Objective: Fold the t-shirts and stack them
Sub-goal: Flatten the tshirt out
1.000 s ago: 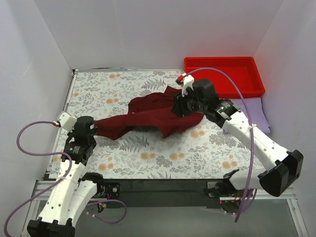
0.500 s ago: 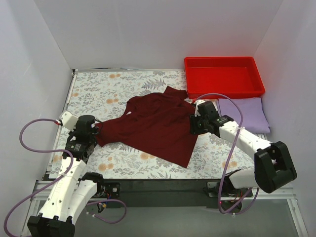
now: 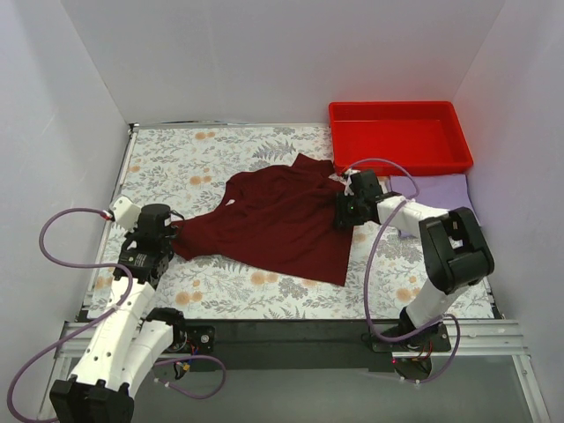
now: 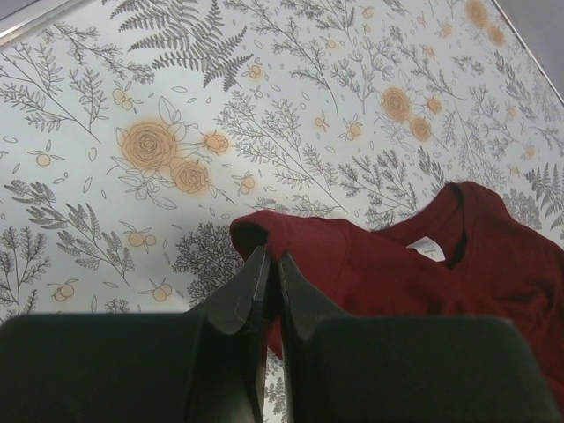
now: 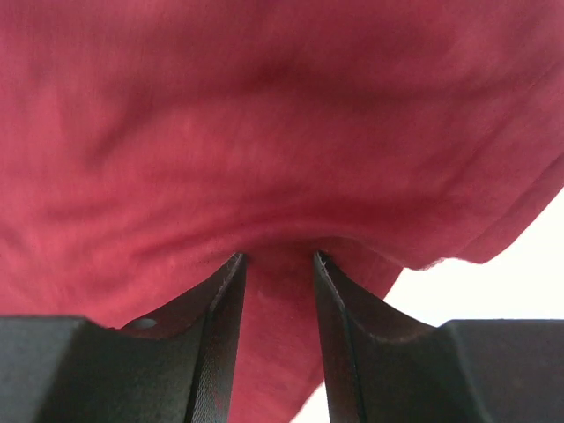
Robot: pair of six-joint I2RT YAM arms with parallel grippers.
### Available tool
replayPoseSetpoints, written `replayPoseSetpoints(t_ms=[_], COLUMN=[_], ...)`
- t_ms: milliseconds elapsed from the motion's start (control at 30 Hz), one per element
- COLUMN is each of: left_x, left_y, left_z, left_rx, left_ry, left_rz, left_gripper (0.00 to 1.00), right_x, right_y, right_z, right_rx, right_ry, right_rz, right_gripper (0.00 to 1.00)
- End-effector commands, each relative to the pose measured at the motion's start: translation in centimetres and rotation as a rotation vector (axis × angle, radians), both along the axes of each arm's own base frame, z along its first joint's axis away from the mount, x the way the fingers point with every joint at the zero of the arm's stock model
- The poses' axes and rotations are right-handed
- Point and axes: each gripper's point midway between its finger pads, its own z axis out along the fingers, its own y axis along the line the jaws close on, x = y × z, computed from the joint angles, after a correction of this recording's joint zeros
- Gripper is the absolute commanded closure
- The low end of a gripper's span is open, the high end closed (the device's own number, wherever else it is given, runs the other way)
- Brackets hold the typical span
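1. Neck label [image 4: 426, 249]: a small white tag inside the collar of the maroon shirt [image 3: 282, 229]. Any print on it is too small to read. No other writing or brand mark shows.
2. Left claw [image 4: 271, 257]: jaws almost together, pinching the rolled edge of the maroon shirt's sleeve. From above, this claw [image 3: 172, 231] sits at the shirt's left tip, well above the table [image 3: 220, 150].
3. Right claw [image 5: 278, 260]: jaws a narrow gap apart, open over the maroon cloth [image 5: 264, 132], with nothing gripped. From above, it [image 3: 344, 211] sits on the shirt's right edge.
4. Maroon shirt: spread mostly flat across the middle of the flowered table, collar toward the left, lying between the two claws, with some wrinkles.
5. Lavender shirt [image 3: 441, 198]: lies flat at the right side of the table, just in front of the red tray [image 3: 397, 169], partly behind the right arm.
6. Red tray: at the far right corner.
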Motion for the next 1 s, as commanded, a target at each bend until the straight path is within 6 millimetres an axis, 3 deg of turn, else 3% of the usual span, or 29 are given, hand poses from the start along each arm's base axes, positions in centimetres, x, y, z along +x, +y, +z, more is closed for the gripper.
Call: replayPoseSetpoints(t_ms=[0, 33, 67, 133, 167, 233, 267, 400, 433, 500, 533, 567, 633, 800, 967], left_x=[0.7, 0.8, 1.0, 1.3, 1.5, 1.7, 1.9, 2.1, 2.1, 2.1, 2.1, 2.1, 2.1, 2.0, 1.9], left_y=[-0.6, -0.9, -1.3, -1.7, -2.2, -2.9, -3.5, -5.3, -5.4, -5.8, -5.9, -6.0, -6.1, -6.2, -6.1], left_z=[-0.3, -0.9, -1.3, -2.2, -2.5, -3.1, -3.6, -5.0, -5.1, -5.3, -5.4, -5.3, -5.3, -5.4, -5.3], left_rx=[-0.001, -0.003, -0.010, -0.013, -0.024, -0.037, -0.051, -0.098, -0.097, -0.108, -0.110, -0.112, -0.116, -0.117, -0.114], left_ry=[0.006, 0.030, 0.050, 0.093, 0.105, 0.133, 0.150, 0.200, 0.205, 0.215, 0.213, 0.213, 0.211, 0.212, 0.206], left_rz=[-0.049, -0.061, -0.084, -0.109, -0.138, -0.172, -0.211, -0.298, -0.310, -0.327, -0.335, -0.338, -0.345, -0.353, -0.350], left_gripper=[0.95, 0.95, 0.95, 0.95, 0.95, 0.95, 0.95, 0.96, 0.96, 0.96, 0.96, 0.96, 0.96, 0.95, 0.95], right_x=[2.9, 3.8, 5.9, 7.2, 8.6, 8.1, 8.0, 3.4, 2.4, -1.8, -3.9, -4.8, -7.8, -10.7, -10.8], right_y=[-3.8, -4.4, -5.0, -6.8, -7.4, -8.0, -7.8, -7.8, -8.0, -8.4, -8.2, -7.6, -7.3, -6.2, -6.1], right_z=[-2.7, -2.7, -1.5, -1.1, 0.6, 1.8, 3.5, 5.1, 4.9, 3.4, 2.9, 3.4, 2.4, 0.9, -0.1], right_rx=[-0.098, -0.108, -0.121, -0.170, -0.200, -0.235, -0.212, -0.213, -0.218, -0.219, -0.196, -0.164, -0.144, -0.149, -0.213], right_ry=[0.027, 0.021, -0.023, -0.024, -0.066, -0.051, -0.077, -0.052, -0.038, 0.051, 0.080, 0.066, 0.096, 0.102, 0.102], right_rz=[-0.147, -0.173, -0.208, -0.246, -0.268, -0.270, -0.264, -0.237, -0.233, -0.214, -0.206, -0.203, -0.199, -0.224, -0.234], right_gripper=[0.55, 0.55, 0.54, 0.53, 0.52, 0.49, 0.48, 0.42, 0.41, 0.41, 0.41, 0.41, 0.40, 0.37, 0.41])
